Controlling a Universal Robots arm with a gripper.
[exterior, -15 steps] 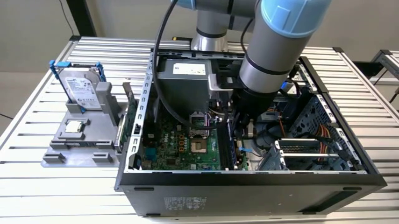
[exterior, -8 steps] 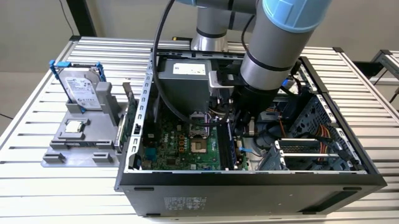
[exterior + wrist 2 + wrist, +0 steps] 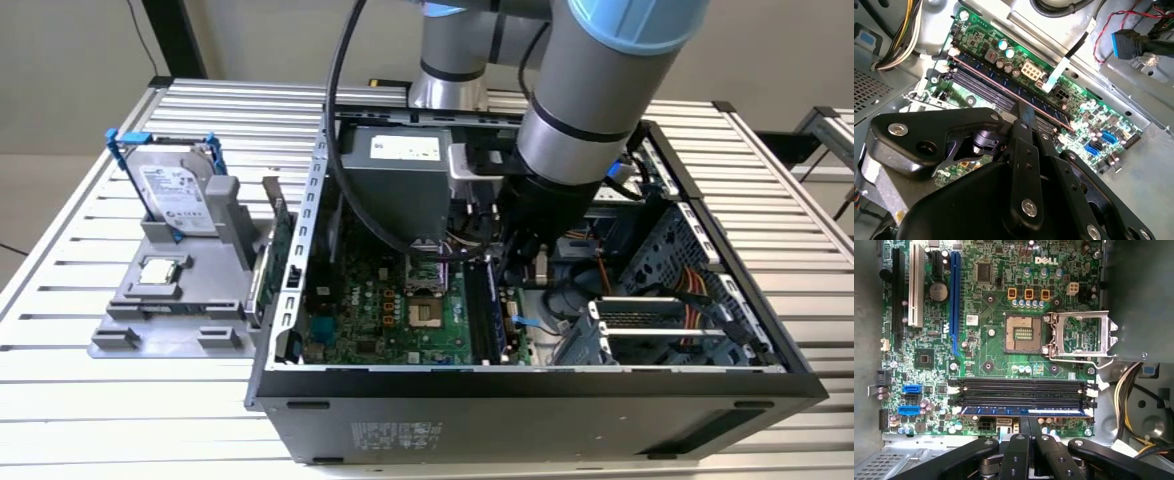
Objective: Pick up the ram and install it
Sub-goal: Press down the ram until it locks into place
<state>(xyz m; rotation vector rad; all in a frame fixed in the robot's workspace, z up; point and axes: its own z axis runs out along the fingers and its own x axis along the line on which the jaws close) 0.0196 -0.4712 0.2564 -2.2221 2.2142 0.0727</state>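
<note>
The ram (image 3: 1004, 411) is a long thin stick standing in the outermost of the black memory slots (image 3: 1019, 387) on the green motherboard (image 3: 984, 305). In the second wrist view the ram (image 3: 989, 82) shows edge-on as a thin line. My gripper (image 3: 1029, 427) is shut, its two black fingers pressed together. The tips sit right at the ram's upper edge near its middle, and the gripper (image 3: 1026, 112) meets that line in the second wrist view too. In the exterior view the arm (image 3: 574, 150) reaches down into the open computer case (image 3: 534, 400).
An open processor socket (image 3: 1023, 334) with its raised metal frame (image 3: 1081, 335) lies beside the slots. Cable bundles (image 3: 1126, 390) and the power supply (image 3: 394, 170) crowd the case. Outside it, a grey fixture (image 3: 120, 340) holds a hard drive (image 3: 174, 190) and a small processor chip (image 3: 160, 270).
</note>
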